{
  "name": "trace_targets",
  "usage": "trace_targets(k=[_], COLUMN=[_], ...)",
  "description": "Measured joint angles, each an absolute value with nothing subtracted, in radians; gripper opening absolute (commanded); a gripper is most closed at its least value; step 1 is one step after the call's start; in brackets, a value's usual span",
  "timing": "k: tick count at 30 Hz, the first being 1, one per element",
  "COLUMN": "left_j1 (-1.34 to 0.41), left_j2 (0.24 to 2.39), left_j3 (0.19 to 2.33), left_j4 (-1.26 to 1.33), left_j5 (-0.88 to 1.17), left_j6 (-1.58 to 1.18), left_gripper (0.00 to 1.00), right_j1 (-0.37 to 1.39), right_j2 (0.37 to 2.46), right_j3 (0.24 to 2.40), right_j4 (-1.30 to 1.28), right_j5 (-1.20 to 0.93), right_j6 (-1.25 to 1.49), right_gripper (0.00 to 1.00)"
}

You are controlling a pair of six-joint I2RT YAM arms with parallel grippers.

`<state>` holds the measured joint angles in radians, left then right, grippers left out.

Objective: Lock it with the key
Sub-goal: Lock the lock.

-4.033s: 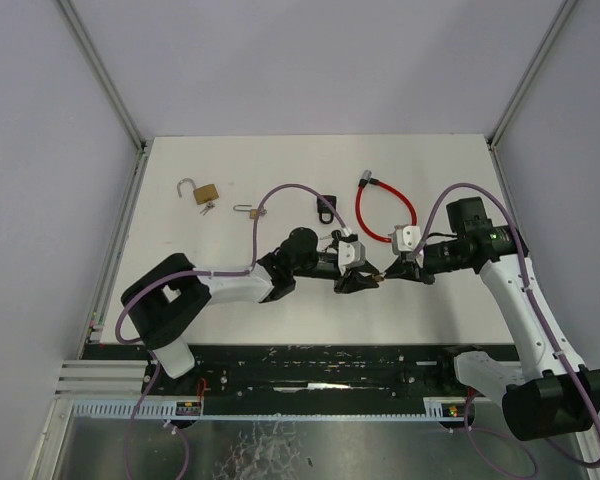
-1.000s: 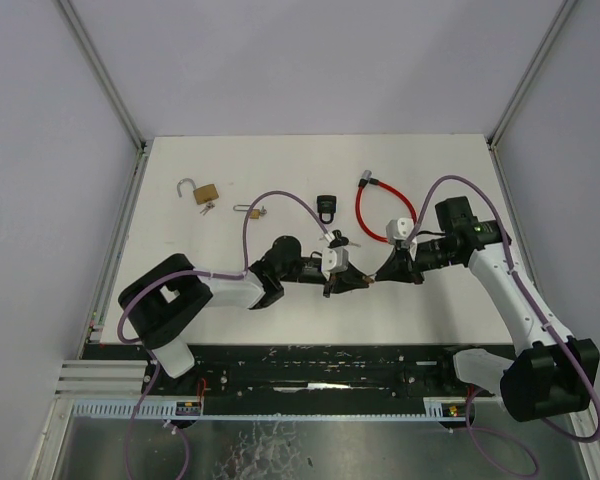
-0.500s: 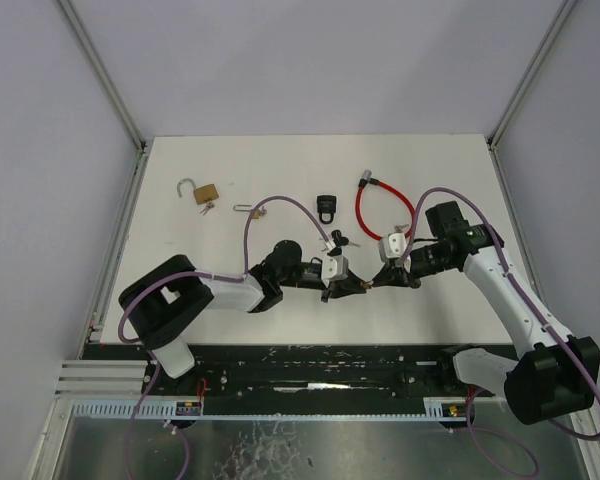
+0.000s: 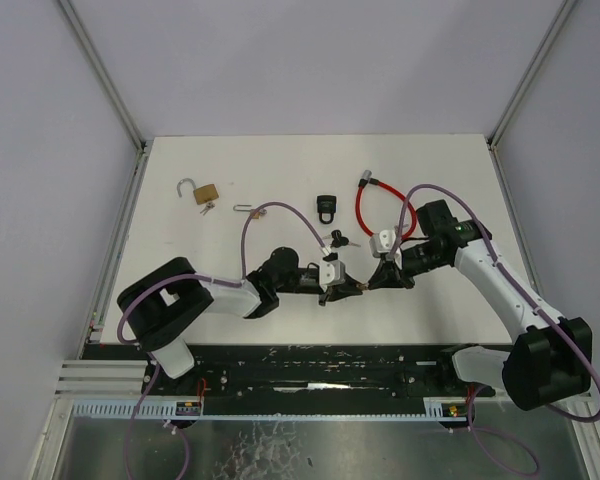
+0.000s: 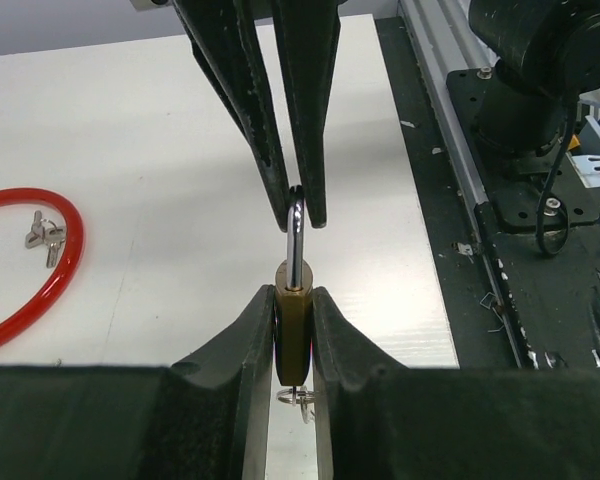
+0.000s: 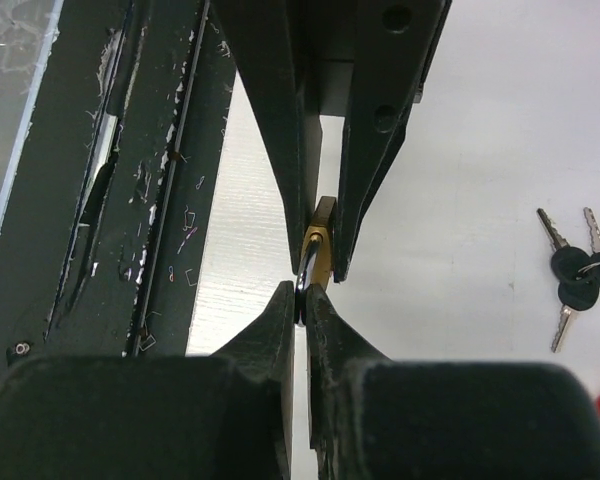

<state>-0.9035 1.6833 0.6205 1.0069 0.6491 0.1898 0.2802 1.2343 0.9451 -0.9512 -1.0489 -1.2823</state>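
Table (image 4: 230,165) front edge close: left gripper (image 4: 348,287) clamps padlock (image 5: 293,325), right gripper (image 4: 373,283) pinches shackle (image 5: 296,235).

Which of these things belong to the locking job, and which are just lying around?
In the job: small brass padlock, its body in the left gripper, its steel shackle in the right gripper; silver key ring under it.
Lying about: open brass padlock, black padlock, red cable lock, black-headed keys.
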Motion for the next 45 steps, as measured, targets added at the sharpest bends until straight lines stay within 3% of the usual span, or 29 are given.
trace_targets(k=[16, 45], left_j1=[-0.899, -0.749], left_j2=[1.681, 1.884], left_j3=[0.604, 0.639], left_j4=[0.997, 1.082], left_j5=[0.608, 0.738], left_j6=[0.193, -0.048], left_gripper=[0.0, 0.0], right_j1=[0.329, 0.397], right_j2=[1.257, 1.549], right_j3=[0.939, 0.986], right_j4=[-0.82, -0.607], right_j5=[-0.984, -0.941], right_j6=[-1.125, -0.936], right_gripper=[0.0, 0.0])
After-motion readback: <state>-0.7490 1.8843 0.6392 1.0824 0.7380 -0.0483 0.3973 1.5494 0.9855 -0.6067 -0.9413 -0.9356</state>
